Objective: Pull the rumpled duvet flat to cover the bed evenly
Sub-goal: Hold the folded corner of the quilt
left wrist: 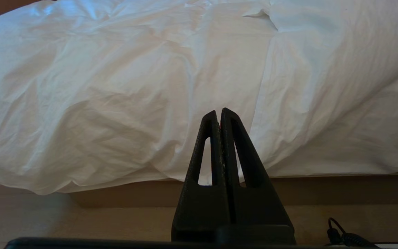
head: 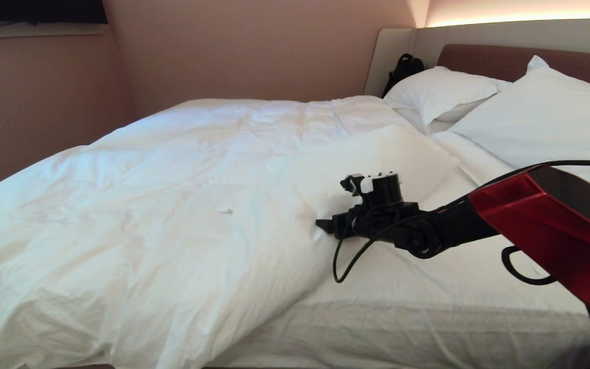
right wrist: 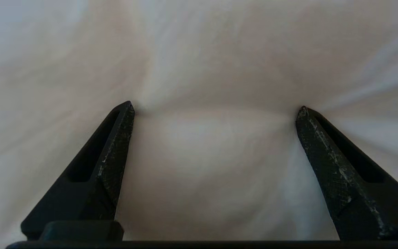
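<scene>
- White cotton, puffy and creased — the duvet (head: 182, 195) lay over the left part of the bed (head: 428, 318), its near edge running aslant so that a strip of bare sheet (head: 418, 287) showed toward the pillows.
- Two white pillows (head: 541, 118) leaned at the padded headboard (head: 510, 59), with a black bag (head: 402, 69) in the corner beside them.
- The right gripper (head: 325, 224) reached out over the bed on its black and red arm, at the duvet's turned-back corner; in the right wrist view its fingers (right wrist: 116, 145) stood wide apart, the tips pressed into the white cloth, with nothing clamped between them.
- The left gripper (left wrist: 219, 116) hung low by the bed's side, fingers pressed together and empty, pointing at the duvet's overhanging edge above the brown base (left wrist: 340, 190).
</scene>
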{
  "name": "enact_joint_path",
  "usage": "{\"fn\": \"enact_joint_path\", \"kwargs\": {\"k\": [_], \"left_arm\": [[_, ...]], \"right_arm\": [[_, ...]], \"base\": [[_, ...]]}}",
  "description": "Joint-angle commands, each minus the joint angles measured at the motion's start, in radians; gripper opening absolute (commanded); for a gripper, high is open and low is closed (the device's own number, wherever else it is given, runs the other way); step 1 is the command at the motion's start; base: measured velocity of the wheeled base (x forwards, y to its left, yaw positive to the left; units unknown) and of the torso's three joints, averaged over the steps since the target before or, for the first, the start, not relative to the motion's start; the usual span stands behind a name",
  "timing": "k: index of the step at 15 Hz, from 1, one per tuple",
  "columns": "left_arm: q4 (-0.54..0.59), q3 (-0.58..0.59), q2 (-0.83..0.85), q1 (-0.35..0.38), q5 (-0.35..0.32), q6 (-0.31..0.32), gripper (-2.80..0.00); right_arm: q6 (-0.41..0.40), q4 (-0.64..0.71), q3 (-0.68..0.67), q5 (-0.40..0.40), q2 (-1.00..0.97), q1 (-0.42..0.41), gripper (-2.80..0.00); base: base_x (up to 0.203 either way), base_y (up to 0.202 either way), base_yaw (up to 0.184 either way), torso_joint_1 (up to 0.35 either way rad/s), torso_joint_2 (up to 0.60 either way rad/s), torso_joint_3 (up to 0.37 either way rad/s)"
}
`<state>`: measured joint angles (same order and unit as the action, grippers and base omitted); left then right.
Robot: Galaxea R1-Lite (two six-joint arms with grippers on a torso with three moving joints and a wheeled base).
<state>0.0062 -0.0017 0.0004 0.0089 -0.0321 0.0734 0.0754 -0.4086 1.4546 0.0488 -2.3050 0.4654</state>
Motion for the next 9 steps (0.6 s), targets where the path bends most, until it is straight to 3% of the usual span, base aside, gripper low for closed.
{"fn": "enact_joint_path", "kwargs": {"k": [1,8,9], "left_arm": [[0.0,0.0,0.0,0.0,0.0,0.0,-2.8],[0.0,0.0,0.0,0.0,0.0,0.0,-2.8],[0.0,0.0,0.0,0.0,0.0,0.0,-2.8]], "right_arm": [[-0.002,0.004,0.023,-0.007,-0.086,0.008,0.0],[-0.002,0.03,0.053,-0.009,-0.137,0.007,0.0],[-0.002,0.031,0.059,-0.009,-0.143,0.007,-2.8]], "base": [[0.0,0.0,0.0,0.0,0.0,0.0],[0.0,0.0,0.0,0.0,0.0,0.0],[0.0,0.0,0.0,0.0,0.0,0.0]]}}
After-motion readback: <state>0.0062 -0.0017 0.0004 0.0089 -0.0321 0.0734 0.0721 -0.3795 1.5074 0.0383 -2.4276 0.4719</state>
